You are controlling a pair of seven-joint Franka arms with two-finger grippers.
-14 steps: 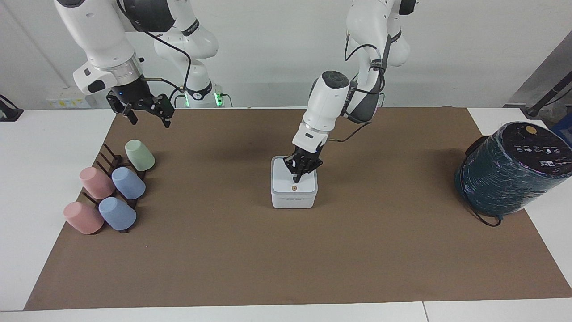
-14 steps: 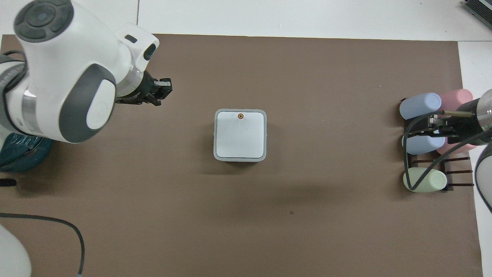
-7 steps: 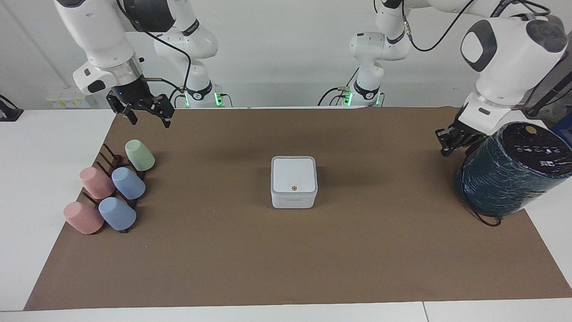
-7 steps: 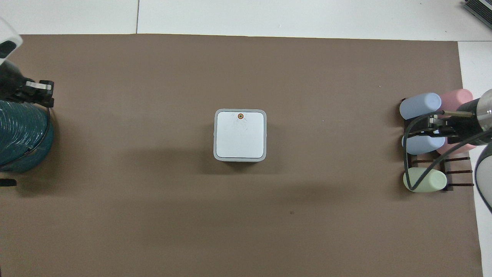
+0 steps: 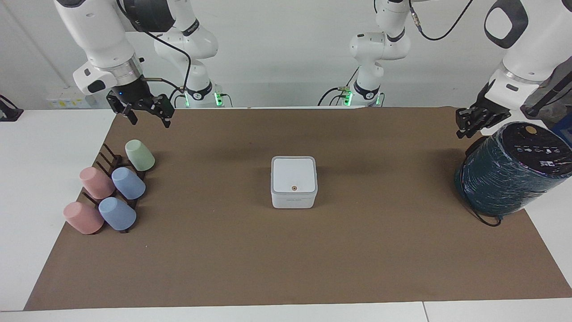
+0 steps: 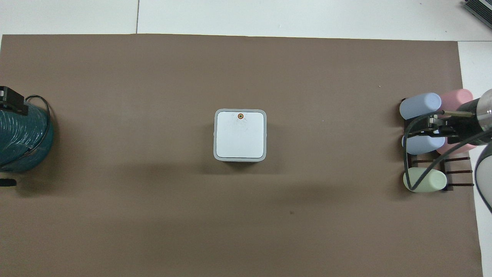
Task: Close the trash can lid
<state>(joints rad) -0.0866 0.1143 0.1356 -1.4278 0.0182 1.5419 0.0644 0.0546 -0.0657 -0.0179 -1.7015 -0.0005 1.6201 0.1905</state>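
Observation:
The small white trash can (image 5: 292, 200) stands in the middle of the brown mat. Its lid (image 5: 293, 174) lies flat and shut on it, orange dot up; it also shows in the overhead view (image 6: 240, 134). My left gripper (image 5: 461, 129) hangs empty in the air beside the top of the dark teal cylinder at the left arm's end of the table, well away from the can, fingers together. Only its edge (image 6: 11, 103) shows in the overhead view. My right gripper (image 5: 142, 115) waits open and empty over the cup rack's end of the mat.
A large dark teal wrapped cylinder (image 5: 509, 170) stands at the left arm's end of the mat. A dark rack with several pastel cups (image 5: 111, 192) lies at the right arm's end; it also shows in the overhead view (image 6: 423, 142).
The left gripper left the lid, swung to the teal cylinder, then rose a little beside it. The lid has stayed shut. The right arm has not moved.

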